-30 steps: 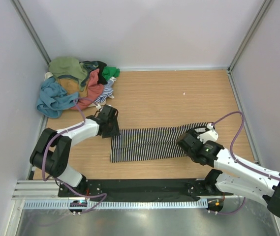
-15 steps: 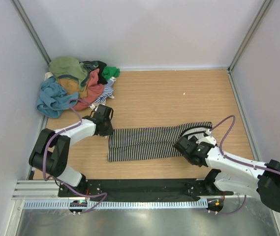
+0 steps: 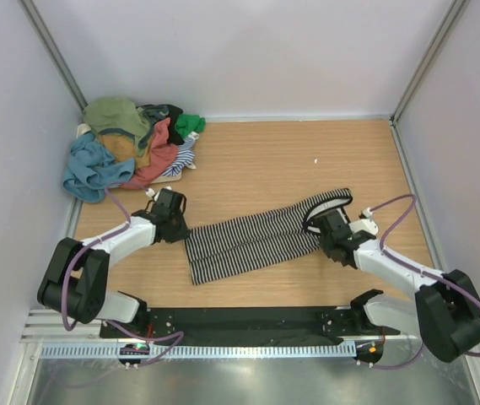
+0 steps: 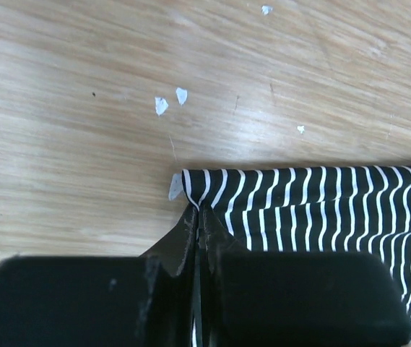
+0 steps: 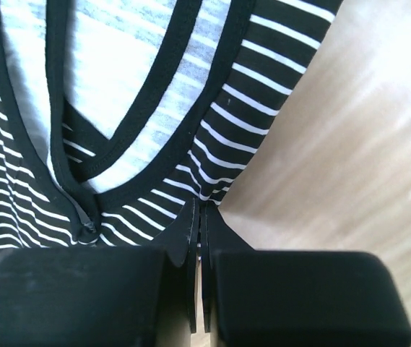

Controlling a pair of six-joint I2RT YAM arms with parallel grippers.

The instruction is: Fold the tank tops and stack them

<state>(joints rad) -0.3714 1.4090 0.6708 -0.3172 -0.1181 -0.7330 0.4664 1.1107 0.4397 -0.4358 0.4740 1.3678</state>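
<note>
The black-and-white striped tank top is laid out as a long, narrow band on the counter. It lies a little in from the middle of the near edge, slanting from the near left up toward the right. From its narrowness, and from the neckline layers lying over one another in the right wrist view, it is judged to be doubled lengthwise already. No crosswise fold has been made yet.

The left pincer is pressed together on the hem corner at the left end of the band, with a thin lip of cloth caught between its tips. The right pincer is likewise pressed together, pinching the cloth edge just beside the black-bound neckline at the strap end. Both ends are thus held, and the cloth between them is drawn fairly straight.

The task is judged to be at an early stage. Only this one top is being worked, and its folding is partly done at most. A pile of tank tops is heaped unfolded in the far left corner, with olive, teal-blue, coral and green pieces tangled together. No folded stack is to be seen on the counter.
</note>
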